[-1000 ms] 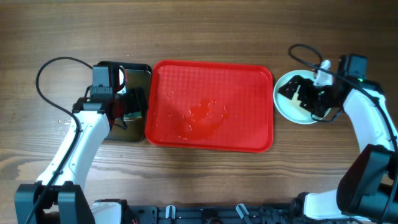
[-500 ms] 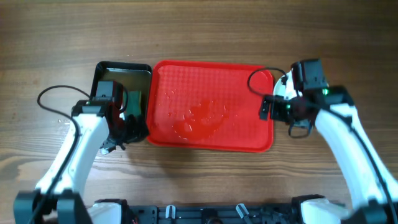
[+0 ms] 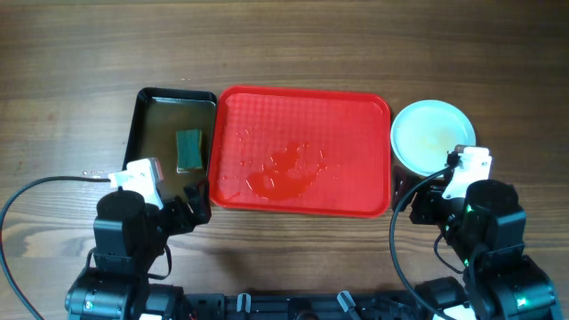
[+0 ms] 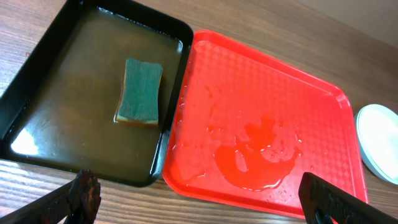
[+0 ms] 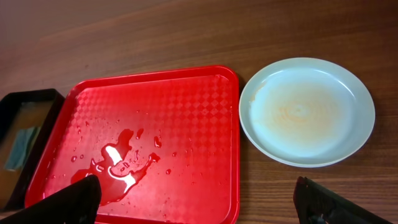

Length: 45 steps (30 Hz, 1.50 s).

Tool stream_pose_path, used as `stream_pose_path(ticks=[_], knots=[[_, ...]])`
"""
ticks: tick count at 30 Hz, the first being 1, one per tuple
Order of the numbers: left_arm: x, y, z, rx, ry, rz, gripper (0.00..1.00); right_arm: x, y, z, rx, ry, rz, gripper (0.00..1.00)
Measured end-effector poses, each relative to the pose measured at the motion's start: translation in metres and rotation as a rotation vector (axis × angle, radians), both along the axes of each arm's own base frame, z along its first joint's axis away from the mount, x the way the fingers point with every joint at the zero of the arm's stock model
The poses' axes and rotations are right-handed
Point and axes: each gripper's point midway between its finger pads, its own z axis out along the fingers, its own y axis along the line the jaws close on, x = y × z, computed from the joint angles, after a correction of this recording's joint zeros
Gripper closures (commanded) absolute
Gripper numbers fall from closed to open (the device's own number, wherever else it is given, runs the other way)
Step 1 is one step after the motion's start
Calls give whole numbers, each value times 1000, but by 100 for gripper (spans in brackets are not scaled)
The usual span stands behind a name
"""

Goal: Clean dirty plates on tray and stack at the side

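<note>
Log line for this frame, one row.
left gripper open; right gripper open; tray puddled, otherwise bare; plates right of it, off-tray; sponge in black tray

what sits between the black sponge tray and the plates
The red tray fills the stretch between the black tray and the plates, holding only a puddle near its middle; the overhead view shows it.

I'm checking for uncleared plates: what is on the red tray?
Only a wet puddle lies on the red tray; no plates. One plate sits beside it on the table, covering whatever may be stacked beneath.
</note>
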Motion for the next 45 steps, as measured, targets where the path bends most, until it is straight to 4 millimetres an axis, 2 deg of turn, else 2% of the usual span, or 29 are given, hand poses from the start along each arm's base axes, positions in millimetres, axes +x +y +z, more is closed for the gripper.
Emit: stream_pose_path(ticks=[10,14,19,24,26,37,40,43,45], knots=[[0,0,-1,0,2,0,0,6,1,-14,-16,61,-2,0],[0,0,-1,0,2,0,0,-4,-7,-8,-13,19,-29,0],[-1,0,-2,1,7,0,0,-8,-33,11,20,-277,-126,0],[-1,0,-3,1,9,0,0,-8,-32,13,38,-543,-99,0],[-1,0,-3,1,9,0,0,0,-30,18,41,-616,-88,0],[-1,0,-3,1,10,0,0,24,-26,-24,37,-695,-71,0],[-1,0,-3,1,10,0,0,25,-25,-26,27,-713,-73,0],[-1,0,-3,1,10,0,0,24,-25,-13,-55,-782,-55,0],[-1,0,-3,1,10,0,0,25,-26,-21,-93,-753,-49,0]])
